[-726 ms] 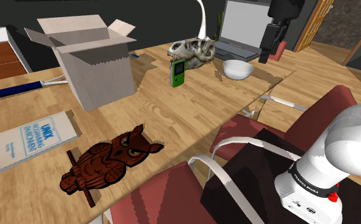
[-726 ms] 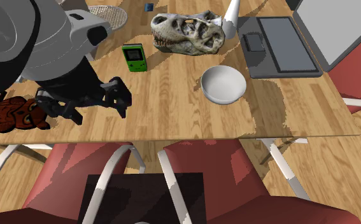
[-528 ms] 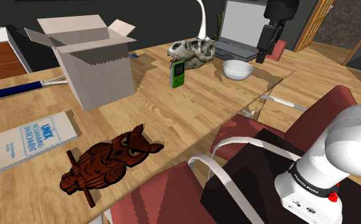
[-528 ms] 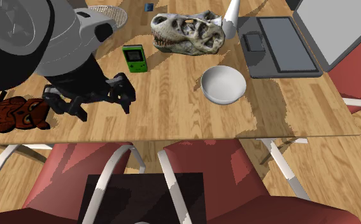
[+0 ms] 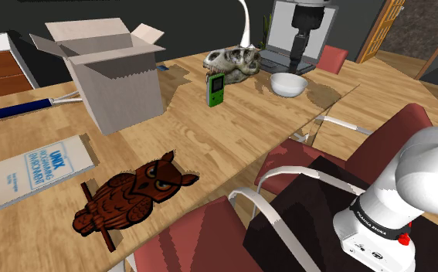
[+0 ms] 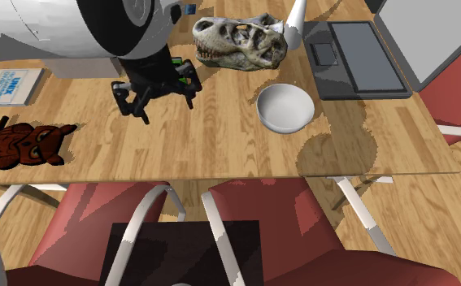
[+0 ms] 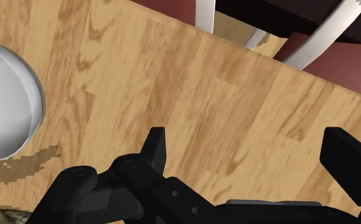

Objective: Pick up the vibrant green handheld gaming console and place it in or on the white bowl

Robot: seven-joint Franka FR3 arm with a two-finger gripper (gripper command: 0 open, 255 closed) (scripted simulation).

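The green handheld console stands upright on the wooden table, in front of a dinosaur skull. To its right in the shoulder view sits the white bowl, with nothing in it. My black gripper hangs above the table close by the bowl, open, with nothing between its fingers. In the second exterior view the gripper and the arm cover most of the console. In the wrist view the fingers stand wide apart over bare wood, with the bowl off to one side.
An open cardboard box, a carved owl and a book lie at the shoulder view's left. A laptop stands behind the bowl. Red chairs line the table's near edge.
The arm has swung towards the shoulder view's left. In the second exterior view the gripper moved up and right over the console. The fingers stayed open.
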